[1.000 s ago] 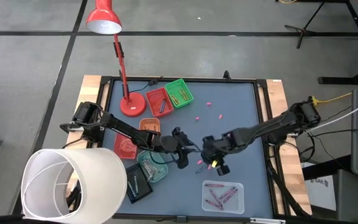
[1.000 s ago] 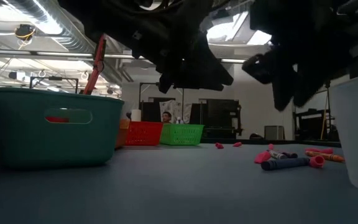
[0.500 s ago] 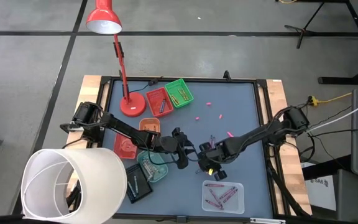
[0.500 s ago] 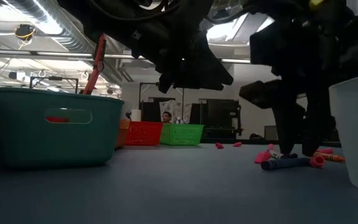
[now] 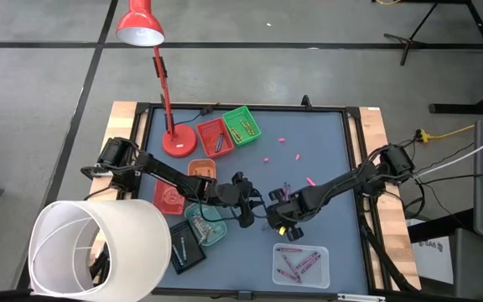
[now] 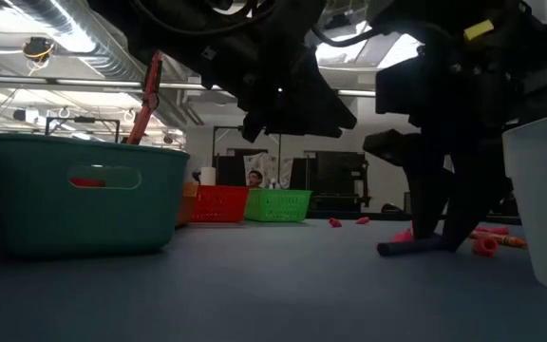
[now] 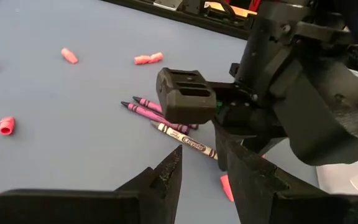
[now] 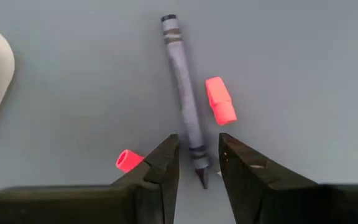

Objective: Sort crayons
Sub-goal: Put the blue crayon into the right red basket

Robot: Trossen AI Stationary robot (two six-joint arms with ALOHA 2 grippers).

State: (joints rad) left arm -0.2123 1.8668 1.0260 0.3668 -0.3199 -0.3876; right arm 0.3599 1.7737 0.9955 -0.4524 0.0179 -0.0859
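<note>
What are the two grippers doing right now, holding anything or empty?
Left gripper: open, empty, raised above the table beside the right arm.
Right gripper: open, lowered with a finger either side of the blue-grey crayon; not yet closed on it.

Left hand [image 5: 250, 216] crowds right hand [image 5: 277, 222] mid-table; open mat toward the far edge.

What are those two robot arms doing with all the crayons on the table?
The right gripper is down on the blue table, its open fingers either side of the tip of a purple wax crayon that lies flat, not yet lifted. Small pink pieces lie beside it. The left gripper waits close by, above the table. Other purple crayons already sit in a clear plastic tray, and yellowish ones in the green basket.
</note>
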